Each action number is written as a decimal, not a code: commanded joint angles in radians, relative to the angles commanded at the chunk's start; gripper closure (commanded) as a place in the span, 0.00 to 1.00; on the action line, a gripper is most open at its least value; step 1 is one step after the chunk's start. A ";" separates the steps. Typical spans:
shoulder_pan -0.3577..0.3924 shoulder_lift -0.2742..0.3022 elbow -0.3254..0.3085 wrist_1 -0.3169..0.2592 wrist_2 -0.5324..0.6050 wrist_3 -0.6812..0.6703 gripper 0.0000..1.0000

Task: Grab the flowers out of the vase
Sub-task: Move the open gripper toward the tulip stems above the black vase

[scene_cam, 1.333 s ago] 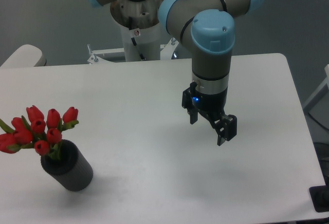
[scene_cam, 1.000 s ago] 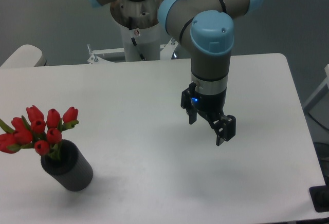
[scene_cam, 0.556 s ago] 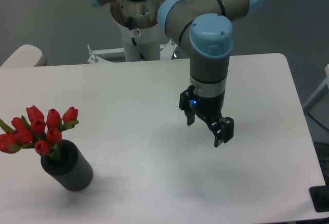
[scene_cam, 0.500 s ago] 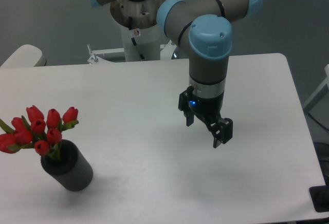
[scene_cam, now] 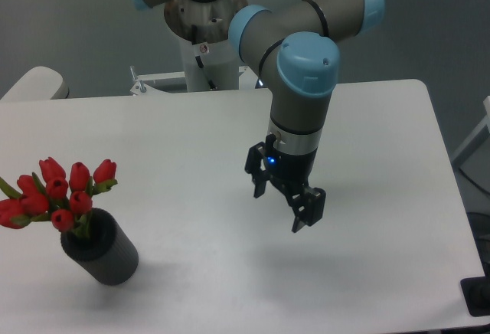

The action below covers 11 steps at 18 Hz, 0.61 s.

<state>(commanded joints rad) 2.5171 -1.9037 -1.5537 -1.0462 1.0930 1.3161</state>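
One view only: the tool (scene_cam: 279, 203) hangs over the tabletop (scene_cam: 191, 135), fingers spread and gripping nothing, presumably ready for the approach. Well to its left and lower, red tulip flowers (scene_cam: 57, 192) with green leaves stand in the ribbed dark vase (scene_cam: 103, 251), which is upright.

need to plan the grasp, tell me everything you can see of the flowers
The flowers are a bunch of red tulip buds with green leaves and stems, probably artificial. They stand in the dark ribbed vase at the table's near left, leaning left past its rim, the leftmost bud at the picture's edge. Only the vase touches them.
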 joint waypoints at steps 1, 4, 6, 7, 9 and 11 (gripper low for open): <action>0.015 0.002 -0.023 0.012 -0.080 0.000 0.00; 0.052 0.011 -0.133 0.081 -0.249 0.015 0.00; 0.054 0.040 -0.202 0.121 -0.373 0.018 0.00; 0.054 0.052 -0.230 0.136 -0.425 0.020 0.00; 0.037 0.080 -0.264 0.152 -0.469 0.032 0.00; 0.025 0.092 -0.276 0.155 -0.501 0.032 0.00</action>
<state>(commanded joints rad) 2.5419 -1.8116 -1.8300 -0.8913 0.5923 1.3484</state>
